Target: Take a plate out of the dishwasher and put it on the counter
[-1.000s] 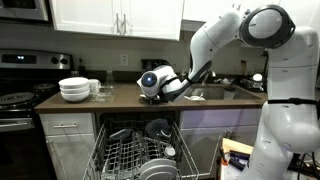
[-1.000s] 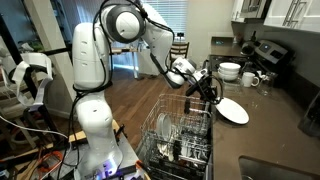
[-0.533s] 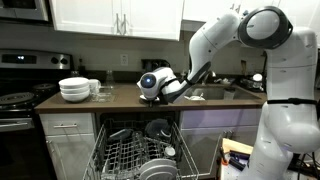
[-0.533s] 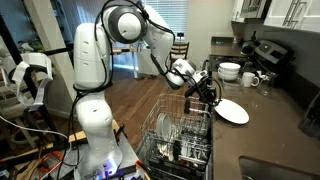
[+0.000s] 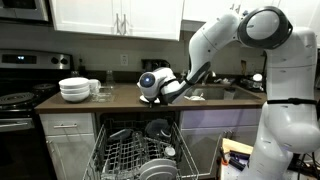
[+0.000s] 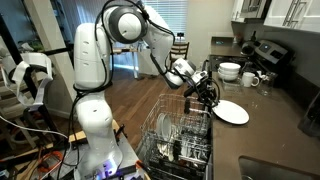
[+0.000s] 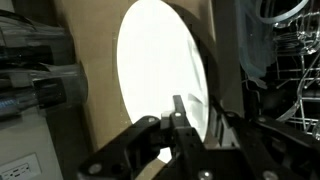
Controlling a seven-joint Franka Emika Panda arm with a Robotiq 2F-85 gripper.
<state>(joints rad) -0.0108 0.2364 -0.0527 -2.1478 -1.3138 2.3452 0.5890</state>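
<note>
The plate (image 6: 234,112) looks white and lies flat or nearly flat on the brown counter (image 6: 275,135), just past the open dishwasher (image 6: 180,135). My gripper (image 6: 209,96) is at the plate's near rim. In the wrist view the plate (image 7: 158,65) fills the middle, and my gripper (image 7: 192,118) has one finger on its face and the other behind its rim, part open. In an exterior view my wrist housing hides the plate; my gripper (image 5: 150,97) sits over the counter (image 5: 115,99) above the dishwasher (image 5: 140,155).
Stacked white bowls (image 5: 74,89) (image 6: 230,71) and mugs (image 6: 250,78) stand on the counter towards the black stove (image 5: 14,100). The dishwasher rack holds several dishes. A sink (image 5: 215,92) lies behind my arm.
</note>
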